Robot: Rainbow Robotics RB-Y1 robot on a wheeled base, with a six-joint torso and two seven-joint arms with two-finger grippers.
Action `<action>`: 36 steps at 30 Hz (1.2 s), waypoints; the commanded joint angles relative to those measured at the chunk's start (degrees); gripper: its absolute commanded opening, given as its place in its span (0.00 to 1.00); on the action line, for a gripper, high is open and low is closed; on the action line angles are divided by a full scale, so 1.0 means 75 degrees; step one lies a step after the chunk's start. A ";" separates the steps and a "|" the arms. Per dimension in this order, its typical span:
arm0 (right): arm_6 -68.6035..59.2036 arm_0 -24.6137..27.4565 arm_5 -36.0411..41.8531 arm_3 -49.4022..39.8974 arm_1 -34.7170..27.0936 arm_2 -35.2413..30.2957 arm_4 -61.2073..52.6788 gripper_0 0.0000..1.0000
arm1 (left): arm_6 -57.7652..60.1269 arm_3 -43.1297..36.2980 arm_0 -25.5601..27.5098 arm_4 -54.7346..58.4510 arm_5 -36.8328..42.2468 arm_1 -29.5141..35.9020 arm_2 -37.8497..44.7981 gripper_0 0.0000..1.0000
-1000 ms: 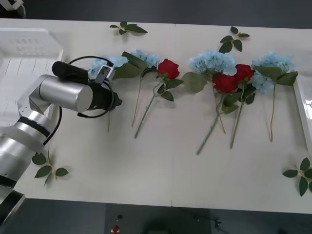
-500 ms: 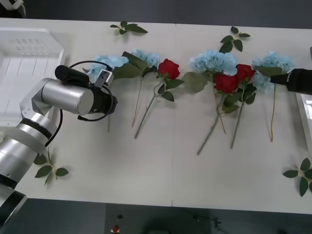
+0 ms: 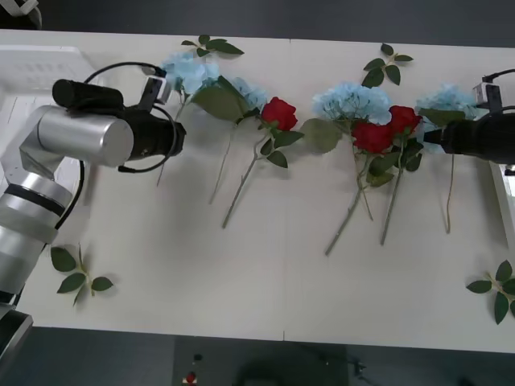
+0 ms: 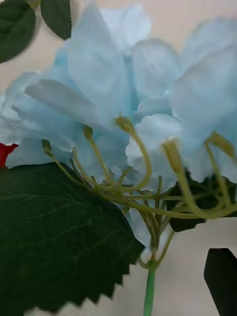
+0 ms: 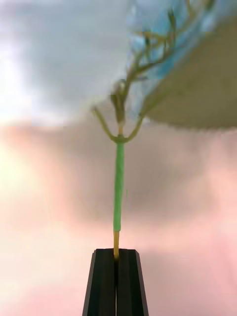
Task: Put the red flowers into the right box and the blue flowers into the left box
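My left gripper [image 5: 117,254] is shut on the thin stem of a blue flower [image 3: 187,71], which hangs off the table beside the left arm [image 3: 96,137]. Close behind that arm lies the left box [image 3: 48,64], a white tray. Other blue flowers [image 3: 352,102] and three red flowers [image 3: 278,112] [image 3: 372,137] [image 3: 404,119] lie in a row on the table. My right gripper [image 3: 430,138] is open at the base of the rightmost blue flower [image 3: 451,100] [image 4: 123,98]. One black finger [image 4: 222,281] shows beside its stem; a leaf hides the other. Only the edge of the right box [image 3: 503,185] is visible.
Loose green leaf sprigs lie at the back [image 3: 211,47] [image 3: 386,64], front left [image 3: 80,273] and front right [image 3: 499,289]. Long stems trail toward the table's front from the row of flowers.
The left arm has lifted its blue flower off the table and swung it back toward the left box. The right arm has come in from the right to the rightmost blue flower.
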 commanded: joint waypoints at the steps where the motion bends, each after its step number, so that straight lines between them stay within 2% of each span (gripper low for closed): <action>1: -0.0181 -0.0308 -0.0009 0.0468 0.0336 -0.0086 0.0088 1.00 | 0.0169 -0.1195 0.0168 0.0074 -0.0038 0.0580 0.0595 0.00; 4: -0.0181 -0.0414 -0.0009 0.0738 0.0558 -0.0086 0.0170 1.00 | 0.0134 -0.1969 0.0390 0.0085 -0.0027 0.1026 0.0993 0.00; 5: -0.0181 -0.0437 -0.0009 0.0773 0.0594 -0.0086 0.0182 0.93 | 0.0134 -0.2168 0.0484 0.0085 -0.0038 0.1154 0.1122 0.00; 6: -0.0217 -0.0449 -0.0009 0.0808 0.0617 -0.0086 0.0182 0.39 | 0.0134 -0.2344 0.0578 0.0085 -0.0027 0.1295 0.1251 0.00; 7: -0.0228 -0.0460 0.0003 0.0820 0.0629 -0.0086 0.0182 0.00 | 0.0134 -0.2496 0.0718 0.0085 -0.0038 0.1436 0.1438 0.00; 15: -0.0181 -0.0507 0.0003 0.0878 0.0652 -0.0086 0.0182 0.00 | 0.0087 -0.2660 0.1714 0.0261 -0.0038 0.2408 0.2856 0.00; 23: -0.0170 -0.0519 0.0027 0.0867 0.0594 -0.0121 -0.0252 0.00 | 0.0017 -0.2660 0.2675 0.0449 -0.0027 0.2783 0.3923 0.00; 29: -0.0006 -0.0414 0.1714 0.0620 -0.0074 -0.1246 -0.0826 0.00 | -0.0077 -0.2648 0.3027 0.0437 0.0384 0.2818 0.4380 0.02; 30: 0.0147 -0.0273 0.2171 0.0409 -0.0262 -0.1692 -0.0850 0.00 | -0.0112 -0.2648 0.3074 0.0437 0.0372 0.2830 0.4427 0.32; 31: 0.0276 -0.0191 0.2335 0.0304 -0.0332 -0.1903 -0.0861 0.00 | -0.0124 -0.2648 0.3086 0.0437 0.0384 0.2818 0.4450 0.48; 32: 0.0569 -0.0003 0.2652 0.0081 -0.0461 -0.2348 -0.0885 0.00 | -0.0148 -0.2660 0.3097 0.0460 0.0384 0.2818 0.4462 0.74; 33: 0.0862 0.0254 0.2956 -0.0188 -0.0555 -0.2817 -0.0955 0.00 | -0.0171 -0.2648 0.3097 0.0484 0.0384 0.2818 0.4462 0.89; 34: 0.1084 0.0477 0.3167 -0.0423 -0.0637 -0.3192 -0.1037 0.00 | -0.0194 -0.2660 0.3097 0.0519 0.0384 0.2818 0.4462 0.96; 35: 0.1237 0.0629 0.3296 -0.0587 -0.0672 -0.3438 -0.1084 0.00 | -0.0206 -0.2660 0.3086 0.0542 0.0384 0.2818 0.4450 0.99; 36: 0.1647 0.1063 0.3589 -0.1055 -0.0731 -0.4047 -0.1283 0.00 | -0.0253 -0.2719 0.3086 0.0718 0.0384 0.2818 0.4415 1.00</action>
